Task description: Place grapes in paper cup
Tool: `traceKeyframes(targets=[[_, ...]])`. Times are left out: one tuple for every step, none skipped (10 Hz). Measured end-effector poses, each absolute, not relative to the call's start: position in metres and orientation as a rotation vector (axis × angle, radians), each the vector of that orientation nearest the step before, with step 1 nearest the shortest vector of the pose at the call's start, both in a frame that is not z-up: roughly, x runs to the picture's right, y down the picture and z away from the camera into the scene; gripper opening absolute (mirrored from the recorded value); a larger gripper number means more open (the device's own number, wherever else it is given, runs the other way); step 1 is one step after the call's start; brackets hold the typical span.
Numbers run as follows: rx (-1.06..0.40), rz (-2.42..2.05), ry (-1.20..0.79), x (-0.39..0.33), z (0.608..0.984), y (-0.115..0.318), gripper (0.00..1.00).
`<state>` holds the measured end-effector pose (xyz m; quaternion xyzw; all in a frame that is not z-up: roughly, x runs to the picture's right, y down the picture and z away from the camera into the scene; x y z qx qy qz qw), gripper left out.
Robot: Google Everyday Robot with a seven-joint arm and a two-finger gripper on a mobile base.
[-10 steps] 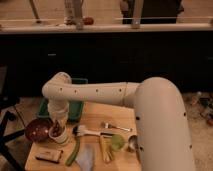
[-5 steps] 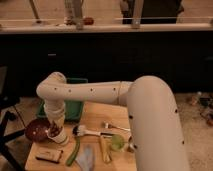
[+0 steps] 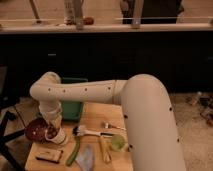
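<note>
Near edge: a brown block (image 3: 48,156) lies by the near left corner of the desk (image 3: 96,114). Just to its right are a long green vegetable (image 3: 73,152) and a grey cloth (image 3: 86,159).
Paper cup: the white paper cup (image 3: 58,138) stands near the left edge, a little behind the block. A dark red bowl (image 3: 33,131) sits right beside it on the left, so close I cannot tell if they touch.
Grapes: a small dark red lump (image 3: 50,131) shows right at the mouth of the cup, under the gripper. I think these are the grapes. I cannot tell if they are already inside the cup or just above it.
Gripper: the gripper (image 3: 52,124) points down, right over the cup. It is nearly shut, but I cannot tell if it has hold of the grapes.
What matters most: the cup is straight below the gripper, not off to a side. So I think the next move is only down and let go.
Watch out: a slip to the left could drop the grapes in the bowl.
Middle: a brush with a white handle (image 3: 91,133) lies to the right of the cup. A round pale green fruit (image 3: 117,142) sits further right.
Far edge: a green box (image 3: 74,110) sits at the far left side, and the white arm (image 3: 85,92) crosses above it.
</note>
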<state>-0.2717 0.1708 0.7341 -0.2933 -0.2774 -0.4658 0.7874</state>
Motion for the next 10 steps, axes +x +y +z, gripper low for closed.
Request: traceKeyframes(targets=[[-0.631,-1.007,-0.589,-0.273,0.732,0.17,0.04],[-0.628,-1.009,-0.579,-0.272,0.729,0.169,0.04],[-0.624,-1.009,-0.569,-0.272,0.725,0.167,0.04],[-0.617,-1.01,-0.557,-0.271,0.72,0.165,0.04],[-0.612,-1.012,-0.549,-0.271,0.717,0.164,0.04],[-0.607,-1.013,-0.544,-0.272,0.714,0.163,0.04],[-0.602,-1.016,-0.539,-0.272,0.711,0.162,0.04],[-0.6,-1.017,-0.534,-0.272,0.709,0.161,0.04],[-0.597,-1.016,-0.53,-0.271,0.707,0.161,0.04],[-0.594,-1.013,-0.527,-0.27,0.704,0.162,0.04]])
